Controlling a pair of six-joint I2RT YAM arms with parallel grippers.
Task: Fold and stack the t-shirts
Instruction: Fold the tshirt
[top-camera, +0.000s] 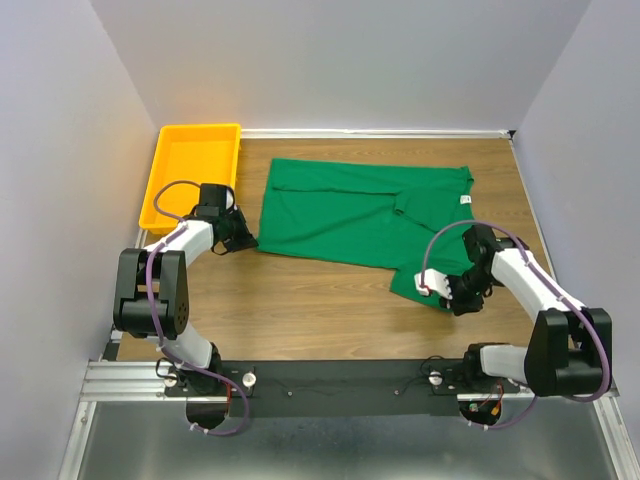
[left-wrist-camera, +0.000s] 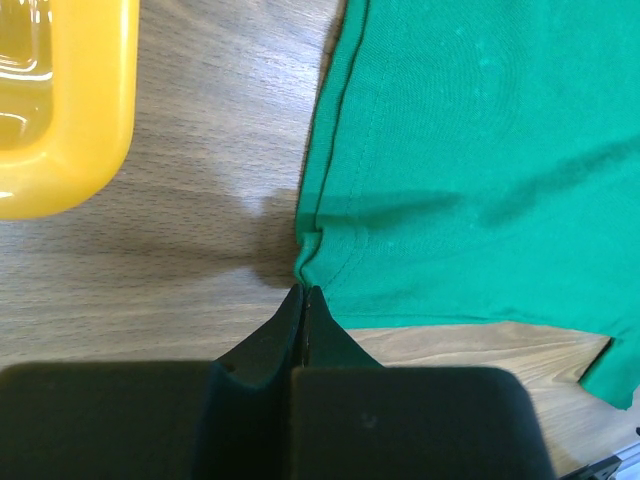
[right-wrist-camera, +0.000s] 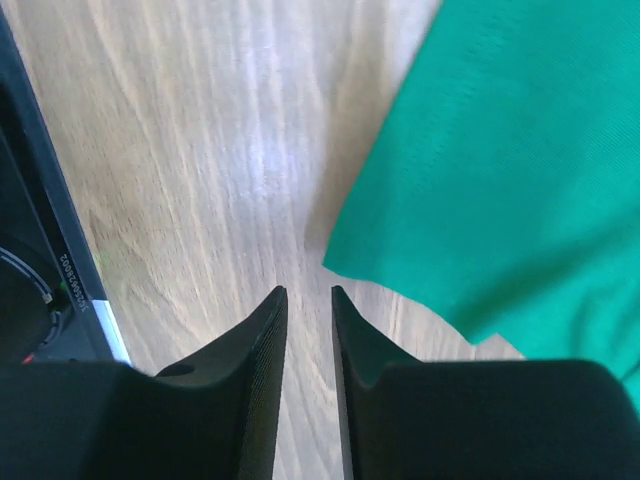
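- t-shirt (top-camera: 365, 215) lies flat on the table (top-camera: 300, 300), mid to far part. long axis runs 9 to 3 o'clock in the overhead view. yellow tray (top-camera: 160, 185) sits off its 9 o'clock end, apart from it.
- left gripper (left-wrist-camera: 303, 292): fingers clenched tight, no gap. hem corner sits right at the tips, dead 12 o'clock in the wrist view. the corner is pinched between them.
- right gripper (right-wrist-camera: 308, 292): fingers slightly parted, only bare wood between them, grasping nothing. cloth edge is at about 1 o'clock from the tips, near but apart.
- each arm is at a near-side corner: left at the 9 o'clock end, right at the 4 o'clock flap. left is nearer its corner.
- my read: right has to shift toward 1 o'clock onto that edge; left has its corner and should stay shut.
- cloth: plain green, soft, mostly smooth, a few creases, one sleeve folded in across the middle, small white label (top-camera: 465, 200) at the 3 o'clock end.
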